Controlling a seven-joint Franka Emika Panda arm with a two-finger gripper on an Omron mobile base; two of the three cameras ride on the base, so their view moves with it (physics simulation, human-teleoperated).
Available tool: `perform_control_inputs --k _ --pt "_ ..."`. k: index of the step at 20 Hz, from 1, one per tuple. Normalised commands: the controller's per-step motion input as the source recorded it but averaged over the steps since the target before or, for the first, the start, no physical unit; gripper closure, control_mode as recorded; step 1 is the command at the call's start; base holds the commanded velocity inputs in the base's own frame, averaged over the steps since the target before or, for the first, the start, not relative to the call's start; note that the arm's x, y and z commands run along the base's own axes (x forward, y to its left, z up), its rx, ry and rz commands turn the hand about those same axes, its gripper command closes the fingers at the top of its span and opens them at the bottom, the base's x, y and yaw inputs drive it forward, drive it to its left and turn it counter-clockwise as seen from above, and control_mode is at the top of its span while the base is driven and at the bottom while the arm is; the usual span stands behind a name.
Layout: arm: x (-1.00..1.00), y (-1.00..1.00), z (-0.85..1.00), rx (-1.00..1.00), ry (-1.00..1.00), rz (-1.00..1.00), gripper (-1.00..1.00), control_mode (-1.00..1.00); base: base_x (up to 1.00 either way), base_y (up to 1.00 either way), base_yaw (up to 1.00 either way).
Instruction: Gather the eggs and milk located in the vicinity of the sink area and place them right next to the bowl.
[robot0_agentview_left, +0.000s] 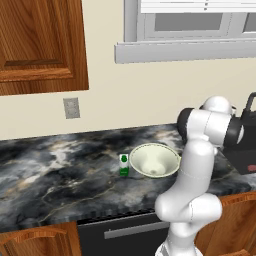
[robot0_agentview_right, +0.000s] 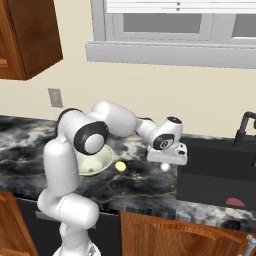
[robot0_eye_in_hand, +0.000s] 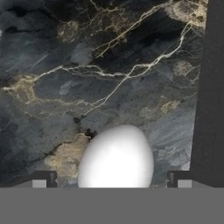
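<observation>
**Inspector:** Start with the eggs. Where do they lie?

**Assistant:** One pale white oval egg (robot0_eye_in_hand: 116, 156) lies on the dark marbled stone desk (robot0_agentview_left: 55, 175), directly under the end effector (robot0_eye_in_hand: 113, 183) and between its two small dark fingertips (robot0_eye_in_hand: 45, 179). In the right base view this egg (robot0_agentview_right: 165, 167) sits just beside the edge of the black sink basin (robot0_agentview_right: 215, 170). A second, yellowish-tan egg (robot0_agentview_right: 120, 166) lies on the desk just beside the wide pale cream-green glossy bowl (robot0_agentview_left: 155, 160), on the bowl's sink side.

**Inspector:** And the milk?

**Assistant:** The small upright white carton with the green mark (robot0_agentview_left: 124, 164) stands on the desk just beside the bowl, on the side away from the sink. Whether it touches the rim I cannot tell.

**Inspector:** State of the end effector?

**Assistant:** Released. The jaws stand wide, one fingertip on each side of the white egg, neither seen pressing it. The end effector (robot0_agentview_right: 166, 161) hangs low over the desk between the bowl and the sink.

**Inspector:** Surroundings, relative to the bowl?

**Assistant:** A grey wall outlet plate (robot0_agentview_left: 71, 108) is on the wall beyond and left of the bowl; a wooden cabinet (robot0_agentview_left: 40, 45) hangs above that; a grey-framed window (robot0_agentview_left: 190, 30) is above and behind the bowl. A dark faucet (robot0_agentview_right: 244, 127) rises at the sink.
</observation>
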Motion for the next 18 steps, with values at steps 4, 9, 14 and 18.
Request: perform_control_inputs --k 4,9,14,18 --pt "0.0 -0.01 -0.15 0.0 0.0 -0.01 -1.0 -1.0 0.0 0.0 0.0" --pt "0.0 0.0 0.0 0.0 0.0 0.0 1.0 -1.0 0.0 0.0 0.0" --pt "-0.01 0.0 0.0 0.0 -0.03 0.0 1.0 -1.0 0.0 0.0 0.0" --pt "-0.42 0.2 0.27 0.0 -0.27 0.02 1.0 -1.0 0.0 0.0 0.0"
